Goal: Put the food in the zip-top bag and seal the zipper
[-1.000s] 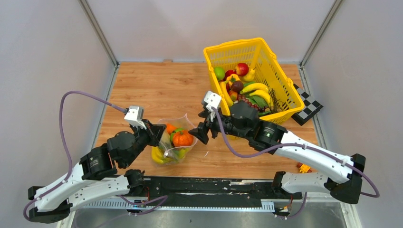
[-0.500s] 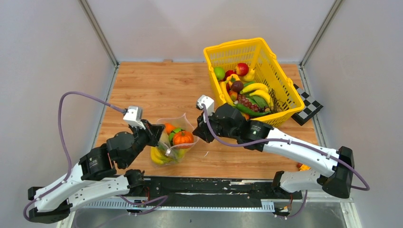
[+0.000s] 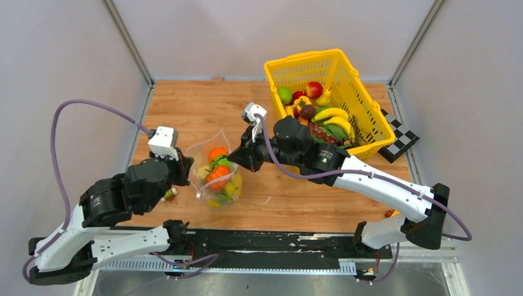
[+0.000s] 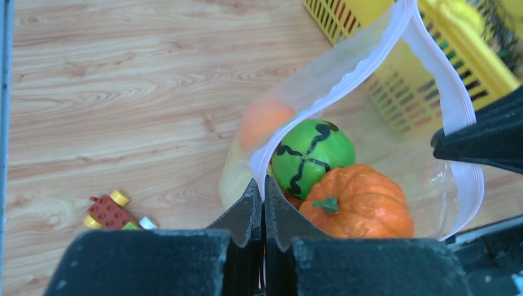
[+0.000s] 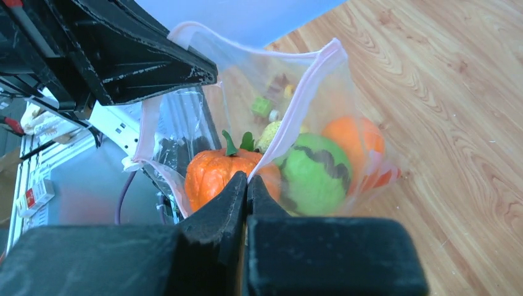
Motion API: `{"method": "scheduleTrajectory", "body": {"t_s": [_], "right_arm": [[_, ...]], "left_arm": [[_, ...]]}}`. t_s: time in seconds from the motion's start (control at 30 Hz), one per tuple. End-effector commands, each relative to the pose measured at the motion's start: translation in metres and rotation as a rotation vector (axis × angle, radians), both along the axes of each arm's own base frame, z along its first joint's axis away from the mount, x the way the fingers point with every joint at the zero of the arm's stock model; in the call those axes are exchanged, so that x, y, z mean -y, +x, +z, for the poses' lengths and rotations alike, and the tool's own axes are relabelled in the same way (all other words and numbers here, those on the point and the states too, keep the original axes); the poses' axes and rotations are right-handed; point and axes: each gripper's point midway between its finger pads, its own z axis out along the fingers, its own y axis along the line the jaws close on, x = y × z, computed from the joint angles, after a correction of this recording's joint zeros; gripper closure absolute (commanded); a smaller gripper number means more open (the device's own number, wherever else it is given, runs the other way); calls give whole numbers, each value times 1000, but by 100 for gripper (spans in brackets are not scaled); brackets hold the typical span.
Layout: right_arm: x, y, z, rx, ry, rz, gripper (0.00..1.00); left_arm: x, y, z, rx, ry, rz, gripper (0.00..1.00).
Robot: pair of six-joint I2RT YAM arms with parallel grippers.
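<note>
Left gripper point(image 4: 264, 200) and right gripper point(image 5: 247, 185) are each pinching the rim of one bag point(image 4: 425, 154), which is holding one pumpkin point(image 4: 361, 203), one green melon point(image 4: 311, 157), one orange point(image 4: 265, 120).

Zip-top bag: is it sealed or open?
Open. The zipper strips gape apart, orange pumpkin visible between them; left pincer and right pincer each pinch the bag's rim.

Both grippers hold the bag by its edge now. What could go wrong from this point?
1. The left gripper and the right gripper pinch only the thin zipper of the zip-top bag. The loaded bag may slip out.
2. The orange pumpkin and the green ball sit high near the open mouth. They may block the seal or tip out.
</note>
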Motion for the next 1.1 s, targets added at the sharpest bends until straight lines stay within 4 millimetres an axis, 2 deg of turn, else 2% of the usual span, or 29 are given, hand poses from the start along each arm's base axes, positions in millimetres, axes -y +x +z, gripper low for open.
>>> {"method": "scheduleTrajectory", "body": {"t_s": [0.0, 0.03, 0.07, 0.13, 0.17, 0.23, 0.33, 0.4, 0.47, 0.53, 0.63, 0.7, 0.83, 0.97, 1.07], "right_arm": [[-9, -24, 18, 24, 51, 154, 99], [-12, -35, 22, 24, 53, 234, 99], [-13, -35, 21, 14, 27, 244, 99], [-9, -5, 9, 2, -27, 66, 100], [-5, 10, 2, 9, -36, -27, 100], [2, 30, -13, -15, -40, -106, 99], [3, 30, -23, -61, -48, -63, 98], [7, 29, -20, -45, -45, -63, 94], [12, 25, -15, -19, -29, -47, 84], [19, 21, -6, 13, -15, -40, 70], [36, 19, 9, 70, -9, -49, 51], [51, 22, 15, 109, -21, -82, 40], [92, 38, 31, 226, -41, -209, 35], [154, 90, 28, 256, -99, -505, 34], [207, 137, 10, 206, -150, -704, 33]], "left_arm": [[31, -9, -21, -100, 139, -174, 100], [49, -13, -19, -107, 106, -245, 100], [65, -16, -15, -101, 72, -317, 100], [86, -23, -2, -77, 14, -419, 100], [89, -22, 3, -62, -1, -427, 100], [85, -17, 9, -31, -12, -392, 100], [68, -7, 7, -25, 20, -294, 100], [59, -4, 3, -33, 33, -239, 100], [52, -2, 1, -26, 23, -199, 100], [48, 0, -1, -17, 3, -173, 100], [44, 2, -3, -5, -10, -144, 100], [42, 3, -2, 3, -13, -133, 100], [43, 5, -3, 9, -13, -132, 100], [50, 5, -7, 3, -20, -146, 100], [55, 5, -9, -1, -26, -160, 100]]}}
